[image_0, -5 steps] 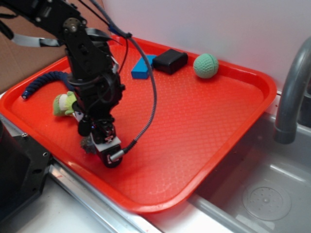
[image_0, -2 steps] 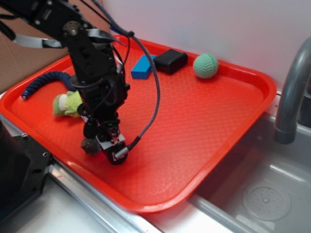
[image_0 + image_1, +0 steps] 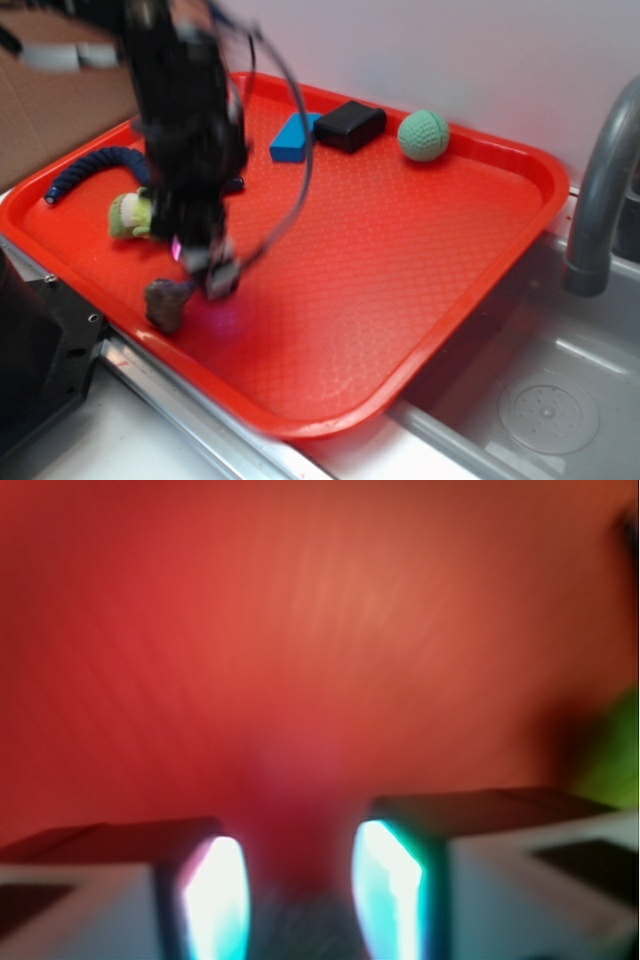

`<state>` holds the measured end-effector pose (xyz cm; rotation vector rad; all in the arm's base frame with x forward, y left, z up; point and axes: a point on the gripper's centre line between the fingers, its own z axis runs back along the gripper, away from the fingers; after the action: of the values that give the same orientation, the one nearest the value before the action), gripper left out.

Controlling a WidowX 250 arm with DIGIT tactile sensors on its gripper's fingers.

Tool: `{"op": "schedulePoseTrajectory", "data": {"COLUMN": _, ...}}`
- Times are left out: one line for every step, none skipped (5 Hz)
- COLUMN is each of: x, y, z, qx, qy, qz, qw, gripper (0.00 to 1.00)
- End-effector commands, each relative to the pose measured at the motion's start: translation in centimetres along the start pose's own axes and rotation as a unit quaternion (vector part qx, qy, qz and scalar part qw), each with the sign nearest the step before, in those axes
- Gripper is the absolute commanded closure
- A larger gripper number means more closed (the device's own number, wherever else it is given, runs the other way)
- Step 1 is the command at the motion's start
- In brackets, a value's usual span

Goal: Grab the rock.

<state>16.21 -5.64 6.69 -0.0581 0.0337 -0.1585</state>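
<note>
Rock (image 3: 167,303) sits lower left of frame on red tray (image 3: 400,260), near front rim, not held. Gripper (image 3: 215,278) just right of it, blurry, looks a touch above tray. Wrist view: fingers (image 3: 215,898) apart, red tray in the gap, something dark grey low between them. So claw is open. My take: shift toward rock, centre the gap over it, drop low before closing; lumpy shape, easy to squirt out. Plush toy (image 3: 133,213) sits close behind, don't snag it.
</note>
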Motion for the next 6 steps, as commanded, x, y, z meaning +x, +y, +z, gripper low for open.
{"op": "schedulePoseTrajectory", "data": {"x": 1.1, "y": 4.6, "z": 10.9, "qx": 0.027, "qy": -0.092, "qz": 0.138, "qw": 0.986, "gripper": 1.00}}
{"op": "schedulePoseTrajectory", "data": {"x": 1.1, "y": 4.0, "z": 15.9, "qx": 0.022, "qy": -0.100, "qz": 0.126, "qw": 0.987, "gripper": 1.00}}
{"op": "schedulePoseTrajectory", "data": {"x": 0.5, "y": 4.1, "z": 12.6, "qx": 0.026, "qy": -0.074, "qz": 0.090, "qw": 0.993, "gripper": 0.00}}
{"op": "schedulePoseTrajectory", "data": {"x": -1.2, "y": 3.6, "z": 7.6, "qx": 0.020, "qy": -0.017, "qz": 0.050, "qw": 0.998, "gripper": 0.00}}
{"op": "schedulePoseTrajectory", "data": {"x": -2.2, "y": 2.2, "z": 2.6, "qx": 0.013, "qy": 0.006, "qz": 0.055, "qw": 0.998, "gripper": 0.00}}
{"op": "schedulePoseTrajectory", "data": {"x": -2.7, "y": 0.9, "z": -0.9, "qx": -0.009, "qy": 0.008, "qz": 0.069, "qw": 0.998, "gripper": 0.00}}
